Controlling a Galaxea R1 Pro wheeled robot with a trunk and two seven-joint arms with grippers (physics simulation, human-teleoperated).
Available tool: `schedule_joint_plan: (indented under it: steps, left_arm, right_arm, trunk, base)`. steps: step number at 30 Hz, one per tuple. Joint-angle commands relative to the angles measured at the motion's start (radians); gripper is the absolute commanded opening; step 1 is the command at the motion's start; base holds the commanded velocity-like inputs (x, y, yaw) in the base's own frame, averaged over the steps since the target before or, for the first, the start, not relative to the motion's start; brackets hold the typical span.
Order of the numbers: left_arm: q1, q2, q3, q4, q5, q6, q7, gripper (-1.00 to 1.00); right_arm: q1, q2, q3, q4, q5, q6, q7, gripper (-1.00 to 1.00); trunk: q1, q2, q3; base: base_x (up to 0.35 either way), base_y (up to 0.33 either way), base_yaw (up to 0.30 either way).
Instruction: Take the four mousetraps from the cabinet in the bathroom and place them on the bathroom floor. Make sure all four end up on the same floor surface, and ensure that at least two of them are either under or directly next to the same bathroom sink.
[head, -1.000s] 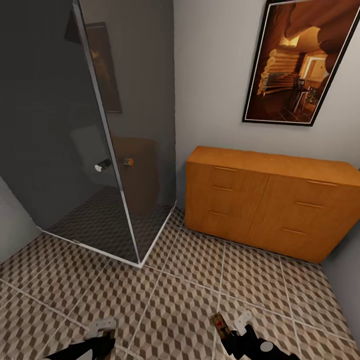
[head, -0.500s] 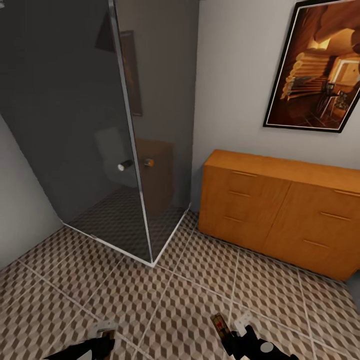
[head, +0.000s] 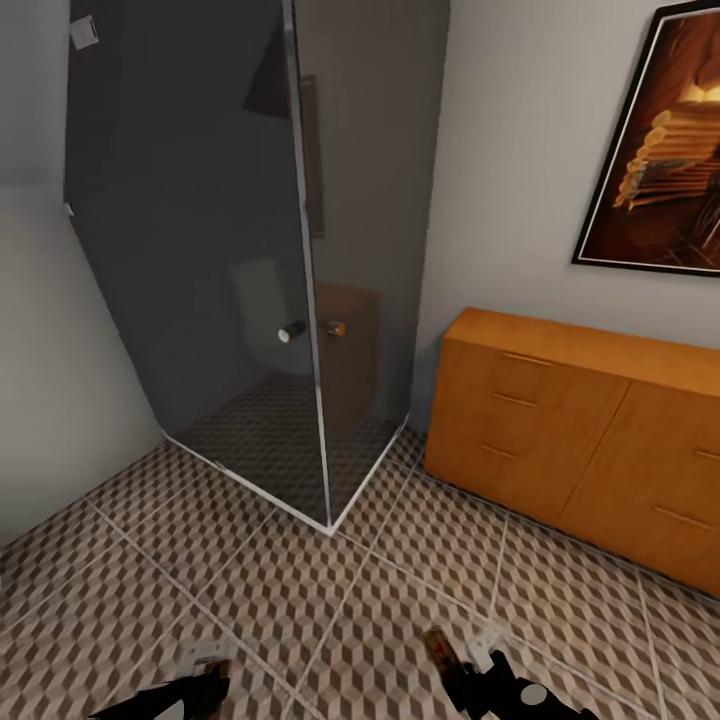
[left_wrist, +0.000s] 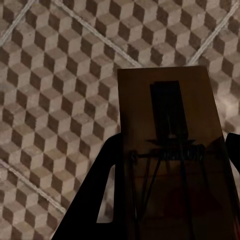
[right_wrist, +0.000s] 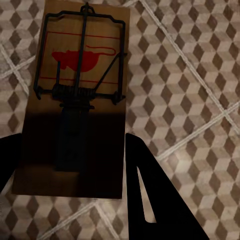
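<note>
The floor is bare of traps, with the cabinet shut at right. Each gripper, left and right, pinches 1 trap by its long sides, but either could slip in transit and land far from a sink.

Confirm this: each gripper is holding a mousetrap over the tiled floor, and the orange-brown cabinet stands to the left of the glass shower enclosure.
One thing is wrong: the cabinet stands to the right of the glass shower enclosure, as the head view shows. The rest holds: the left gripper and the right gripper each hold a mousetrap over the tiled floor, as the wrist views show.
</note>
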Motion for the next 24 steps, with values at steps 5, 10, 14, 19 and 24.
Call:
schedule_joint_plan:
  steps: [5, 10, 14, 19, 24]
  left_arm:
    - [-0.001, 0.001, -0.007, -0.004, 0.004, 0.0, 0.008, -1.0]
    - [0.0, 0.001, -0.007, -0.004, 0.004, 0.001, 0.008, -1.0]
    - [0.001, 0.001, -0.007, -0.004, 0.004, 0.0, 0.008, -1.0]
    - [0.001, 0.001, -0.007, -0.004, 0.004, 0.001, 0.008, -1.0]
    - [0.001, 0.001, -0.007, -0.004, 0.004, 0.001, 0.008, -1.0]
  right_arm:
    - [0.0, 0.0, 0.0, 0.0, -0.003, -0.002, 0.005, -1.0]
    - [0.0, 0.0, 0.0, 0.0, -0.003, -0.002, 0.005, -1.0]
    - [0.0, 0.0, 0.0, 0.0, -0.003, -0.002, 0.005, -1.0]
    - [0.0, 0.0, 0.0, 0.0, -0.003, -0.002, 0.005, -1.0]
    - [0.0, 0.0, 0.0, 0.0, -0.003, -0.002, 0.005, -1.0]
  trunk:
    - [0.0, -0.001, 0.005]
    - [0.0, -0.001, 0.011]
    - [0.0, -0.001, 0.015]
    - [0.0, -0.001, 0.021]
    - [0.0, -0.001, 0.027]
  base:
    - [0.0, 0.0, 0.221]
    - [0.0, 0.0, 0.222]
    - [0.0, 0.0, 0.221]
    - [0.0, 0.0, 0.221]
    - [0.0, 0.0, 0.221]
